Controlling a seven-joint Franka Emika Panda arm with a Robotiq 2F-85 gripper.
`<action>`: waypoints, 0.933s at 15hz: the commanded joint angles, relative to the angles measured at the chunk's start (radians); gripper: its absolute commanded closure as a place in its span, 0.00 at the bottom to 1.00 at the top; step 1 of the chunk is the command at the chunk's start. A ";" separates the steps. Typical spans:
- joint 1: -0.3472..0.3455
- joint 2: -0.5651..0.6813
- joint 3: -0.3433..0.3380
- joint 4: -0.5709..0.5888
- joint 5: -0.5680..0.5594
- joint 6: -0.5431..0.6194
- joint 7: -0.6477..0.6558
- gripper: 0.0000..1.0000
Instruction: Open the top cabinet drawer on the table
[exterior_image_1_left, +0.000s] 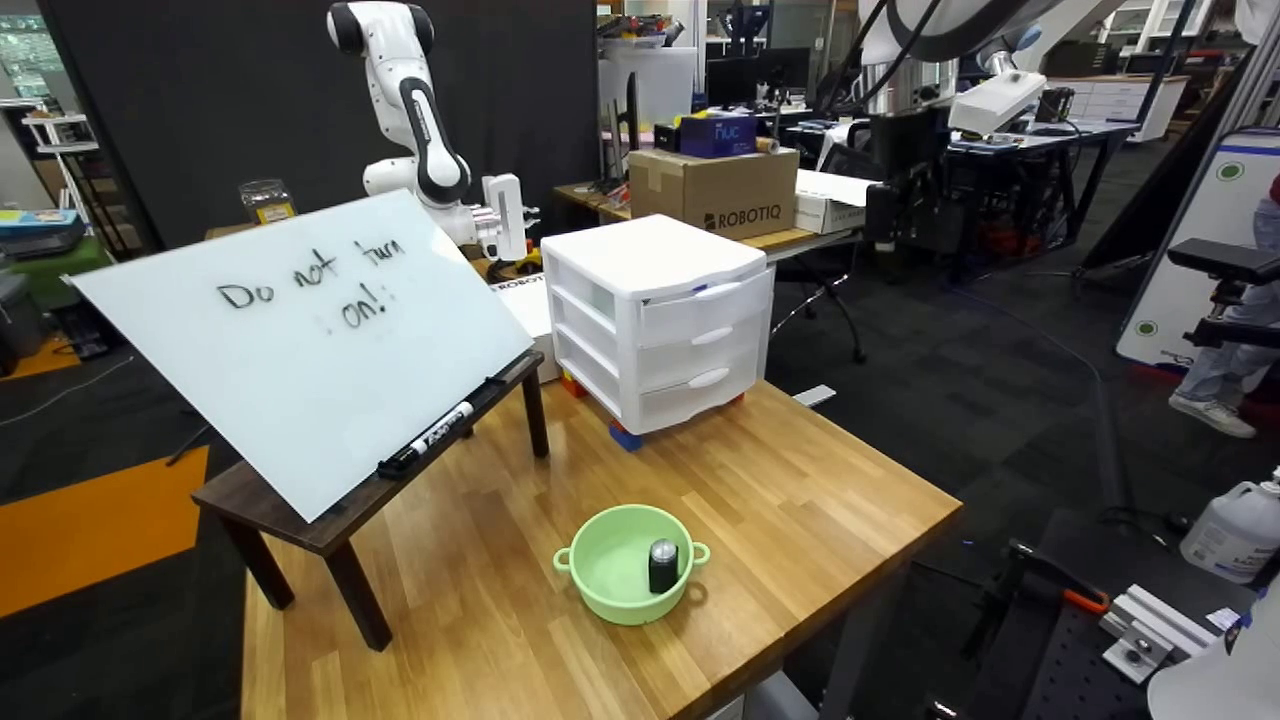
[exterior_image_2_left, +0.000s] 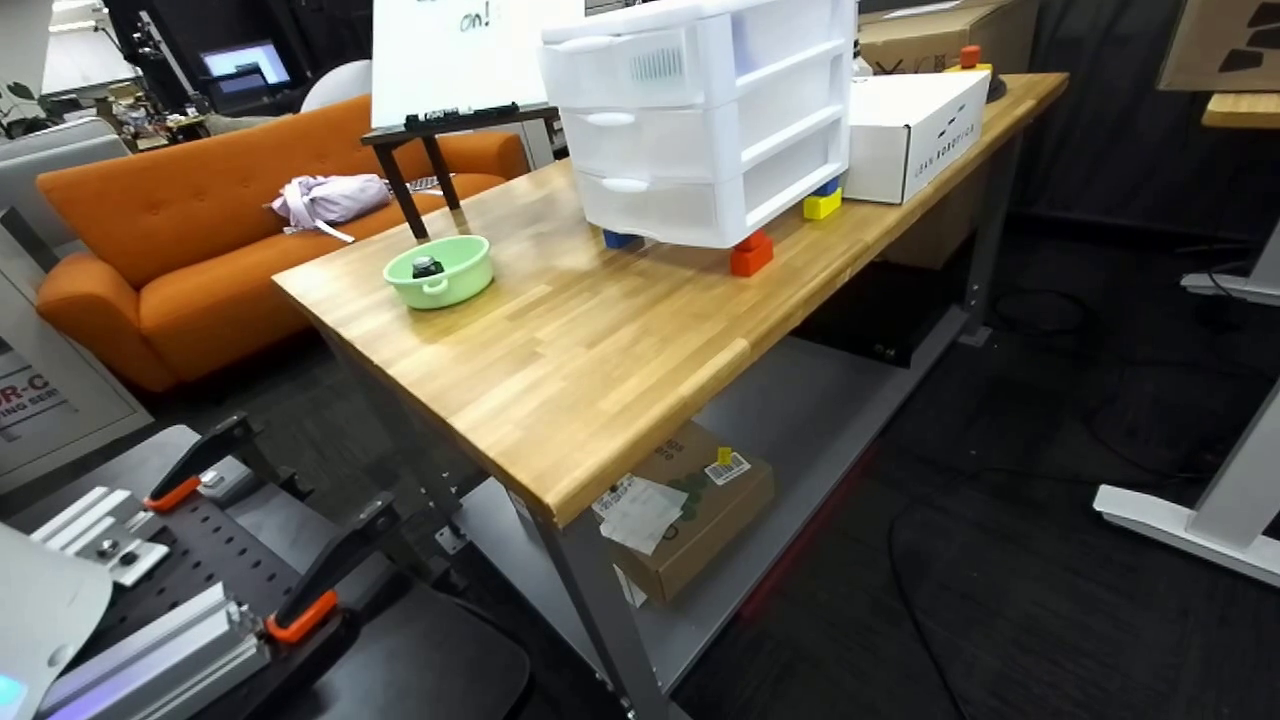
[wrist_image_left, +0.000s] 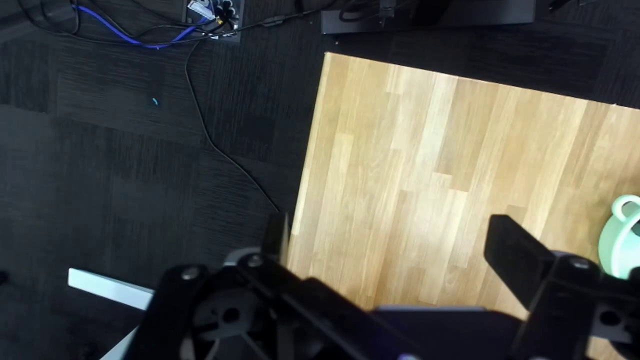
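Where the white cabinet (exterior_image_1_left: 650, 250) stands on the bench (exterior_image_1_left: 800, 510), the top drawer (exterior_image_1_left: 680, 318) is the uppermost of three, seen in both exterior views. Its front lines up with those of the two below, so it looks pushed in. Blocks (exterior_image_2_left: 752, 260) hold the cabinet up off the wood; blue, red and yellow ones can be made out.

Just behind the cabinet is a white box (exterior_image_2_left: 880, 155). Out in front of the drawers sits a green bowl (exterior_image_1_left: 622, 606) with two handles, and in it a small black thing (exterior_image_1_left: 660, 574) with a silvery top. Near both, a dark stand (exterior_image_1_left: 255, 502) carries a tilted board (exterior_image_1_left: 280, 380) reading "Do not turn on!"; a marker (exterior_image_1_left: 442, 427) lies along its foot.

Up close in the wrist view, the claw (wrist_image_left: 392, 237) has its fingers (wrist_image_left: 517, 260) wide apart, bench top showing between them, with floor (wrist_image_left: 125, 200) to the left and the bowl cut off at the right edge. In an exterior view it hangs from a white arm (exterior_image_1_left: 880, 45), well apart from the cabinet.

Farther out are another arm (exterior_image_1_left: 385, 95) behind the board, an orange sofa (exterior_image_2_left: 200, 240), and a brown box (exterior_image_2_left: 700, 520) on the shelf (exterior_image_2_left: 795, 405) under the bench.
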 joint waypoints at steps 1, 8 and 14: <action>0.000 0.000 0.000 0.001 0.000 -0.002 0.000 0.00; -0.002 0.028 0.028 0.013 -0.083 -0.017 0.052 0.00; 0.039 0.055 0.151 -0.028 -0.393 -0.022 0.255 0.00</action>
